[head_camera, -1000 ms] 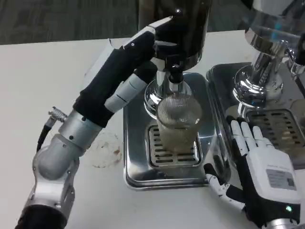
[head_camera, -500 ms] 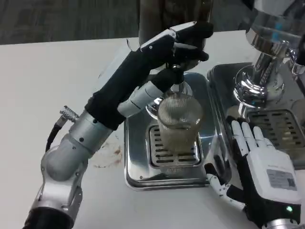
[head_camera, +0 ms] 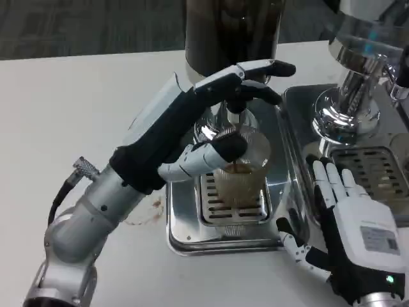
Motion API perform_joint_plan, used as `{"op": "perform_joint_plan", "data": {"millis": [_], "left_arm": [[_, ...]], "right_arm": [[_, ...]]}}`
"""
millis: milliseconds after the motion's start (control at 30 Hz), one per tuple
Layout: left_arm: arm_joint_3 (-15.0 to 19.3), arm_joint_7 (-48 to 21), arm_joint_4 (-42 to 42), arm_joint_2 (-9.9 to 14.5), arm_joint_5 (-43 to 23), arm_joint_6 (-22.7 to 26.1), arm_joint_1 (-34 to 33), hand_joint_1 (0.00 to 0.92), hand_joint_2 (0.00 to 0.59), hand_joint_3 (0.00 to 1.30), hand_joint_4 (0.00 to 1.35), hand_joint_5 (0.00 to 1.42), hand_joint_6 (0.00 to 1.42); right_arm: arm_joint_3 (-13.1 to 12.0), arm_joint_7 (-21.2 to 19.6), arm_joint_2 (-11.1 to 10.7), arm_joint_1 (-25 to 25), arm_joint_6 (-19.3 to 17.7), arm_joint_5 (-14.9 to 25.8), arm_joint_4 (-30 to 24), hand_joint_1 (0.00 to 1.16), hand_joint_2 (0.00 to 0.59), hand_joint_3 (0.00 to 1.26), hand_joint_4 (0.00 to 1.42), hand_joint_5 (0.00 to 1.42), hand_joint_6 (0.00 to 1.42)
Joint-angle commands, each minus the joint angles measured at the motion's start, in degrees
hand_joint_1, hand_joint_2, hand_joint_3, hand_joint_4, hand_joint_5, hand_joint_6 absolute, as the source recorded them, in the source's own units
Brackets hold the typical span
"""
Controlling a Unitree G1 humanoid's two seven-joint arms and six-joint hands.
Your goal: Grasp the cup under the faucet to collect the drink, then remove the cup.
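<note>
A white table (head_camera: 70, 115) carries two steel drip trays side by side, with grey floor beyond its far edge. The left hand's (head_camera: 211, 121) fingers (head_camera: 268, 67) are spread and reach across under the dark dispenser (head_camera: 233, 32), above the cup's rim; its thumb (head_camera: 208, 153) is held above the cup's mouth. The hand does not grip the cup. The ribbed clear cup stands on the slotted grate of the left drip tray (head_camera: 182, 230), under the faucet (head_camera: 234, 112), with brown drink in its lower part. The right hand (head_camera: 348, 217) rests flat, fingers straight and apart, holding nothing, on the near edge of the right drip tray (head_camera: 300, 102), below a chrome dispenser base (head_camera: 342, 112).
</note>
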Motion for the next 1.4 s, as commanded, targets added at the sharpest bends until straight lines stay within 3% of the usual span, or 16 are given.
{"op": "perform_joint_plan", "data": {"millis": [33,167,433,533,733,1100,1400], "left_arm": [[-0.63,1.17,-0.95,1.83,4.35,-1.41,2.67,0.0,0.141,0.29,0.22,0.4,0.36],[-1.17,2.4,-2.27,2.47,5.78,-1.77,3.87,0.0,0.142,0.31,0.22,0.4,0.36],[-2.28,4.07,-4.16,2.91,6.33,-1.03,5.42,0.0,0.142,0.31,0.22,0.4,0.36],[-2.6,4.39,-4.79,3.08,6.37,-0.79,5.82,0.0,0.142,0.31,0.22,0.4,0.36],[-2.95,4.98,-5.35,3.38,6.35,-0.39,6.24,0.0,0.142,0.32,0.22,0.39,0.36],[-2.74,5.6,-6.35,3.76,6.09,0.14,6.42,0.0,0.148,0.32,0.23,0.39,0.36],[-2.16,6.38,-7.58,4.24,5.88,1.06,6.65,0.0,0.153,0.32,0.23,0.39,0.36]], "right_arm": [[-0.73,0.2,-0.57,-0.27,-0.98,0.98,-0.41,0.4,0.371,0.0,0.0,0.0,0.1],[-1.75,0.48,-0.9,-0.33,-2.13,2.97,-0.78,0.41,0.346,0.0,0.0,0.0,0.1],[-4.61,1.69,-0.52,-0.74,-7.27,10.76,-1.12,0.46,0.277,0.0,0.0,0.0,0.13],[-5.63,4.86,-0.84,-2.04,-10.04,15.78,-0.4,0.47,0.258,0.0,0.0,0.0,0.13],[-6.65,10.39,-0.75,-5.17,-13.82,22.07,2.2,0.49,0.234,0.0,0.0,0.0,0.12],[-6.11,15.65,-0.01,-11.87,-15.63,25.13,7.9,0.52,0.216,0.0,0.0,0.0,0.08],[-5.25,16.88,1.06,-15.43,-17.11,25.53,11.82,0.52,0.216,0.0,0.0,0.0,0.08]]}}
